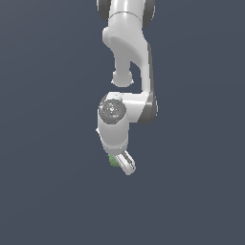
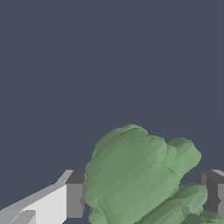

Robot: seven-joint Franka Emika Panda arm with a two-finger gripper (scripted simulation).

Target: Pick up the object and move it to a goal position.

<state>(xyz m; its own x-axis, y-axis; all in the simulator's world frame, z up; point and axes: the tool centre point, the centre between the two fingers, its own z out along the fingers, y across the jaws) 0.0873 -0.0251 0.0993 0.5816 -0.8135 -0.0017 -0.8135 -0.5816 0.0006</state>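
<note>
Sitting right between the two dark pads (image 2: 75, 194) of the white gripper (image 1: 122, 162), w/ jaws closed snug on both sides, bumpy green object (image 2: 140, 175) pokes out past the tips, so next move prob just carries it to goal spot.
</note>
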